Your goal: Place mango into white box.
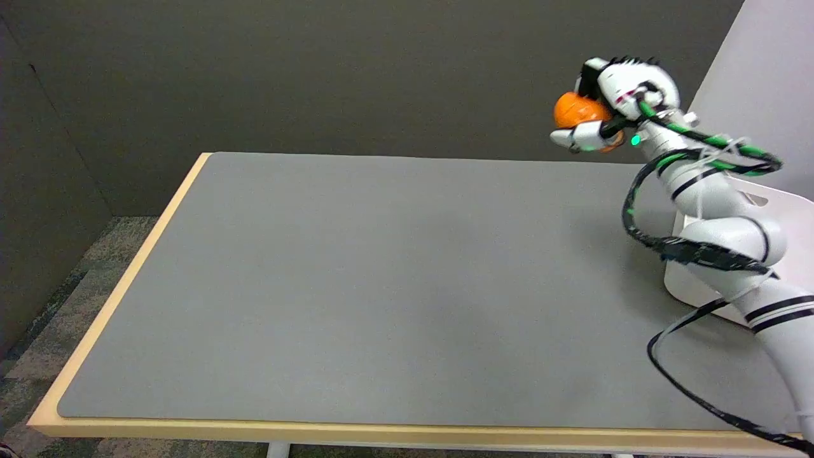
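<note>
My right hand point(610, 102) is raised high above the table's far right part, and it grips the orange mango point(575, 110), with fingers wrapped over and under the fruit. The white box point(792, 210) stands on the table at the right edge of the head view, mostly hidden behind my right arm point(725, 216). The mango hangs in the air to the left of the box and well above it.
A grey mat point(381, 286) covers the table, which has a light wooden rim point(114, 299). A black cable point(693, 394) loops down from the arm over the mat's near right corner. A white panel point(763, 83) stands behind the box.
</note>
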You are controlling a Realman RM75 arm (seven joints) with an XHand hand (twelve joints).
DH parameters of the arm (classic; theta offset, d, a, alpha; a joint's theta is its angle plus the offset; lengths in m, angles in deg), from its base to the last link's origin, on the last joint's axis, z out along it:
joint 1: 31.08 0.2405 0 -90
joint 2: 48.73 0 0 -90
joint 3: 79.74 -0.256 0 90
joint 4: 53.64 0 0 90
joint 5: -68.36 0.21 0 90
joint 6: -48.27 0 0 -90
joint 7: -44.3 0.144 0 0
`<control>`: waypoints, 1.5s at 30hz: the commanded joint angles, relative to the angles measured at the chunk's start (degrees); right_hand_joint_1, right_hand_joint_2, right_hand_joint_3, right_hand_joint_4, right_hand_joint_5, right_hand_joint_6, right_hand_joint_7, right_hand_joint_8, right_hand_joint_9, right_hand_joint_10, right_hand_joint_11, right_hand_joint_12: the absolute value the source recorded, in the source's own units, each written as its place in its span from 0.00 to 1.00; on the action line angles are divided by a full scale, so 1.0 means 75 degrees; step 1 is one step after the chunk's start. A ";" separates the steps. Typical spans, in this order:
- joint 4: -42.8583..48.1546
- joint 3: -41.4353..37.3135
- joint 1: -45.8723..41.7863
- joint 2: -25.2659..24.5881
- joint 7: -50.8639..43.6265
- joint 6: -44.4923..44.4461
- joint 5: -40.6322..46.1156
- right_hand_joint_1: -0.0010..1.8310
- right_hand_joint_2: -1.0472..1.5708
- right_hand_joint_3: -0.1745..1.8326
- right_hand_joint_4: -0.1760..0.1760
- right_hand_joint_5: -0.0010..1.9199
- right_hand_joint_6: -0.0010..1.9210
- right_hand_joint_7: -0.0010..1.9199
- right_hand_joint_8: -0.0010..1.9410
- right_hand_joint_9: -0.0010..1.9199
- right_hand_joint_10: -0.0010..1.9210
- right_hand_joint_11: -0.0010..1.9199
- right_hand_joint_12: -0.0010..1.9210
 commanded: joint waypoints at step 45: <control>0.0077 -0.5123 -0.3863 -0.1394 -0.0095 -0.0140 -0.0001 0.63 0.81 0.35 0.14 0.28 0.84 0.41 0.84 0.43 0.95 0.28 1.00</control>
